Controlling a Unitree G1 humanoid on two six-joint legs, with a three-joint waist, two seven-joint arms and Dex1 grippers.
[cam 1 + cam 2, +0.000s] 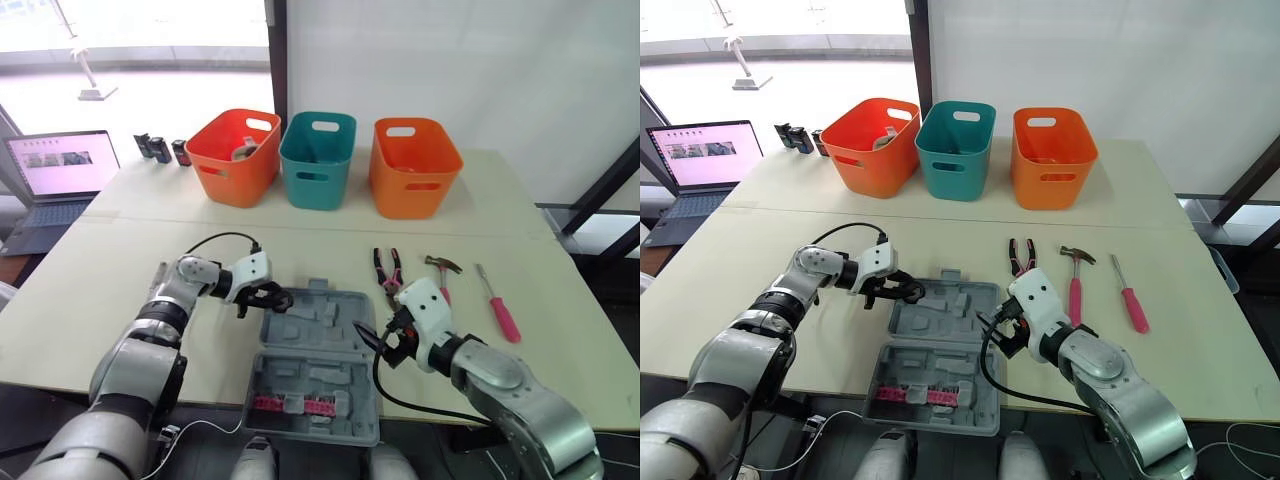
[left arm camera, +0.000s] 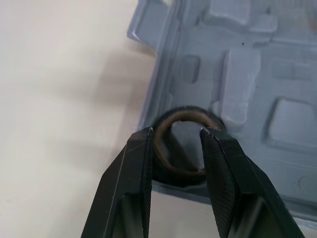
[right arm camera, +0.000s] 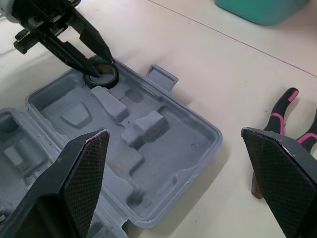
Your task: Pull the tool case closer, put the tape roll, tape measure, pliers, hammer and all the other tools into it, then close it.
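**Left claw (image 1: 275, 298) pinching the tape roll (image 2: 185, 113) in the far left corner of the tool case (image 1: 300, 345)**

I see my left claw reaching in from the left, narrowed down to the width of the tape roll. Its two black fingers (image 2: 133, 188) sit one on each side of the dark ring and touch it. The roll rests against the moulded grey floor of the tool case, right in the far left corner of the far half, and it is slightly tilted.

The tool case lies open and flat at the near edge of the surface (image 1: 100, 300), about midway along it. Both grey halves face up, and a few pink pieces sit in the near half.

My right claw (image 1: 376, 337) hangs over the right rim of the case with its fingers spread wide apart and nothing between them.

To the right of the case, the pliers (image 1: 388, 272) with pink and black handles lie on the surface just beside its far right corner. The hammer (image 1: 443, 275) is next to them, and the screwdriver (image 1: 500, 305) with a pink handle lies nearer the right edge. All three lie apart from one another.

Three baskets stand in a row toward the far edge: orange (image 1: 235, 155), teal (image 1: 318, 160) and orange (image 1: 415, 165).
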